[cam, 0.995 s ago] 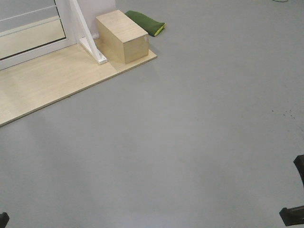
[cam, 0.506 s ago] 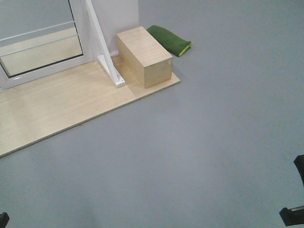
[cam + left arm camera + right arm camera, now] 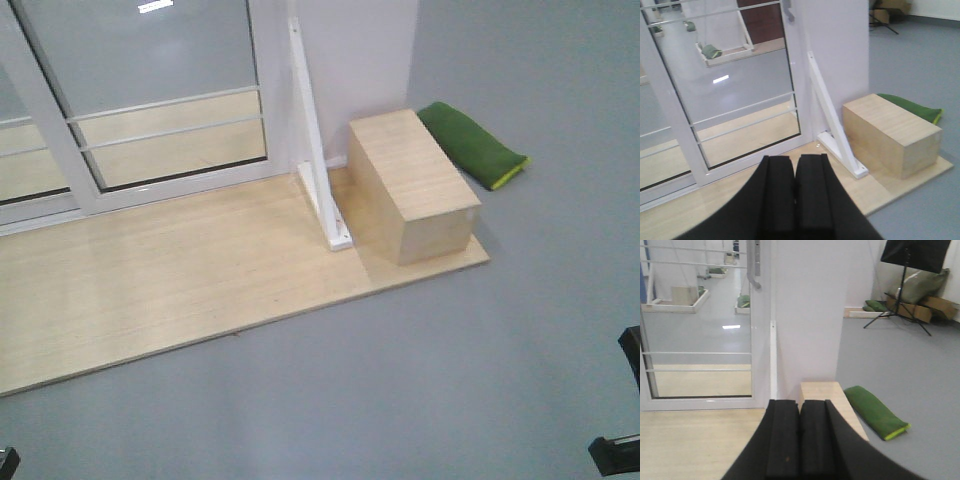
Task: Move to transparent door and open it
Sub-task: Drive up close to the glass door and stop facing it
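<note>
Heads up, your front view has swung a lot in the last second. The whole door rig slid from the top-left corner toward the middle and got bigger, so I'd say the base is turning onto it and closing in. That's good for the task, but you're still in the driving part and nothing's been touched.

Left to right in the front view:
- A sliver of a second glass panel [image 3: 25, 170] sits at the far left.
- Next is the transparent door [image 3: 165, 90] with its thin white bars, now filling much of the top left of the frame. It stands on the wooden platform [image 3: 150, 290].
- Right of the door is the white post [image 3: 308, 130] with its slanted brace.
- The wooden box [image 3: 410, 170] is just beside the brace foot.
- The green cushion [image 3: 470, 145] lies on the grey floor behind the box.

The grey handle [image 3: 757, 262] only shows in the wrist views, high on the door's right-hand stile. My guess is you'll need to get closer and lift an arm.

The left gripper [image 3: 795, 167] and right gripper [image 3: 800, 412] both have their pads pressed together with nothing between them, well short of the door.

Writing: none I can read. There's a tiny pale mark on the box's front corner, but it's too small to tell.
</note>
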`<state>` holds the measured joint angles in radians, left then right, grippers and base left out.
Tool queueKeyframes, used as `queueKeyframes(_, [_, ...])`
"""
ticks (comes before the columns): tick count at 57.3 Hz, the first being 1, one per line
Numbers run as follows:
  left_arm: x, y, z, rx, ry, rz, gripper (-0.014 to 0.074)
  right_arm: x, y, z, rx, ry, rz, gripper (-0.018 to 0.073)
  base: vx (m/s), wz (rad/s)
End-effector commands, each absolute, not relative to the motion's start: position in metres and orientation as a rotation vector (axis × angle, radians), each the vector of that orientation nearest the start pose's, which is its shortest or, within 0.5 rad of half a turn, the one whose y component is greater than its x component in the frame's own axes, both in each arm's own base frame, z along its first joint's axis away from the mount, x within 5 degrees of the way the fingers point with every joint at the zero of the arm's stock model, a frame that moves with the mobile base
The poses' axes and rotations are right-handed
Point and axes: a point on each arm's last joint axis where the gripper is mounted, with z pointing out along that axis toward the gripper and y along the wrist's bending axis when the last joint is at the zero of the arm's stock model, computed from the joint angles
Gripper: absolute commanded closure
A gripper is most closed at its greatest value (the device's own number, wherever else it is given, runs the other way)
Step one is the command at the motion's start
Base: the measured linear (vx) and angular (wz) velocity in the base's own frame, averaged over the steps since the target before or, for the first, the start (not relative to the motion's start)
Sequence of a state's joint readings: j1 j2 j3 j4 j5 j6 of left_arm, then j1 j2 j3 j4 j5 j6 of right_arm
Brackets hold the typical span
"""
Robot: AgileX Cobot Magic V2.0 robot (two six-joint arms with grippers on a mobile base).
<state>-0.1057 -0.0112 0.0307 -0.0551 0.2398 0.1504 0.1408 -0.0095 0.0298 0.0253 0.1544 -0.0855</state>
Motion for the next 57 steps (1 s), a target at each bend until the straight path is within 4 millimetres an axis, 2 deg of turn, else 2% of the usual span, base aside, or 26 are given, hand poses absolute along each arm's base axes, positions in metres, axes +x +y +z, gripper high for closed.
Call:
queueKeyframes(1, [0.0553,-0.0072,0.1874,0.177,1.643,-0.026,0.0521,0.0557,0.0078,0.1964,-0.162,1.559,0.055,0.0559,0.62,0.60])
queueKeyframes(28, [0.0553,-0.0072,0.1874,0.177,1.643,-0.026,0.0521,0.0557,0.0078,0.1964,-0.162,1.559,0.055,0.0559,0.58,0.55])
queueKeyframes(57, [0.0553,-0.0072,0.1874,0.177,1.643,-0.026,0.0521,0.0557,0.0078,0.1964,-0.162,1.559,0.055,0.0559,0.49,0.15])
